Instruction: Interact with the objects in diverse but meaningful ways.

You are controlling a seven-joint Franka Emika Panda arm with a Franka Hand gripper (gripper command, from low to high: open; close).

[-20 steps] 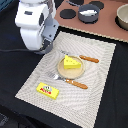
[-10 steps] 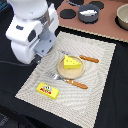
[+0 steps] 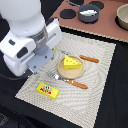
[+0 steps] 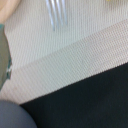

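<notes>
Two toy food items sit in plain sight on the woven placemat (image 3: 95,75) covering the dark surface: the yellow holed cheese wedge (image 3: 72,62) resting on the tan round plate (image 3: 64,70) near the mat's middle, and the flat yellow labelled box (image 3: 48,90) lying at the near left of the exterior view. A wooden-handled fork (image 3: 70,81) lies just on the near side of the plate and a wooden-handled knife (image 3: 86,58) beyond it. At the far side, a grey pot (image 3: 89,12) stands on a brown board (image 3: 107,25). The white robot arm (image 3: 30,35) hangs over the mat's left part, its tool spread wide and holding nothing. The wrist view shows mat weave, the mat's edge and the fork's tines (image 4: 56,12). Judging by this layout, nothing appears lifted or engaged, so any meaningful handling seems yet to come.
</notes>
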